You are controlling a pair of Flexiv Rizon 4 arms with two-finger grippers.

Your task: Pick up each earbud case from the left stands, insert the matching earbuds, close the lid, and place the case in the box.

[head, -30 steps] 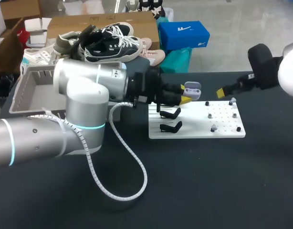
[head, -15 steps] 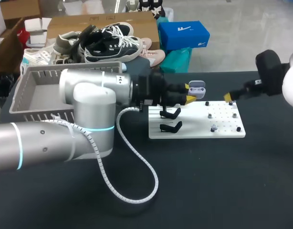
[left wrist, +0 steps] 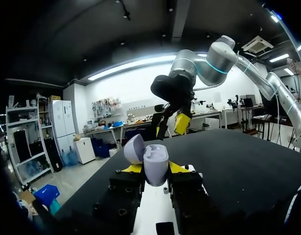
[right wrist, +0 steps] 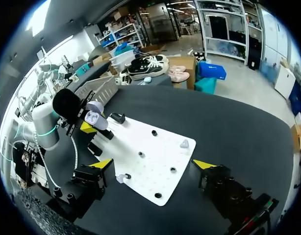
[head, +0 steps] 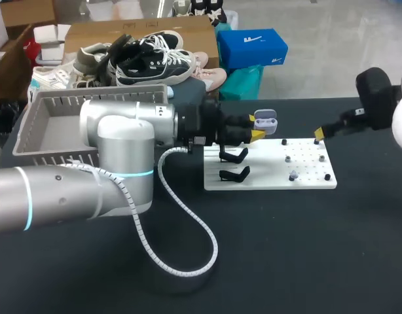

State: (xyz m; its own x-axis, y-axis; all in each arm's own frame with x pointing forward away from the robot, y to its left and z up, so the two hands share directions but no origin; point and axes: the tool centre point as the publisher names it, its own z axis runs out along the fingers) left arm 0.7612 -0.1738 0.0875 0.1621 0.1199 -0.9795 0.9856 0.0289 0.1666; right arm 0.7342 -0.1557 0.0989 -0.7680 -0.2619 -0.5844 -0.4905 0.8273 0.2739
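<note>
Lavender earbud case (head: 266, 122), lid open, sits clamped in the left tool (left wrist: 155, 168) over the white board's (head: 266, 178) 12 o'clock edge; the right tool (right wrist: 153, 164), spread wide and empty at 2 o'clock, should centre squarely over the earbud (right wrist: 184, 143) before closing.

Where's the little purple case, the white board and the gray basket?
purple case (left wrist: 155, 166), left wrist view, on its body beside the open lid.
white board (head: 266, 178), head view, on a bare front part.
gray basket (head: 44, 156), head view, on its front wall.
</note>
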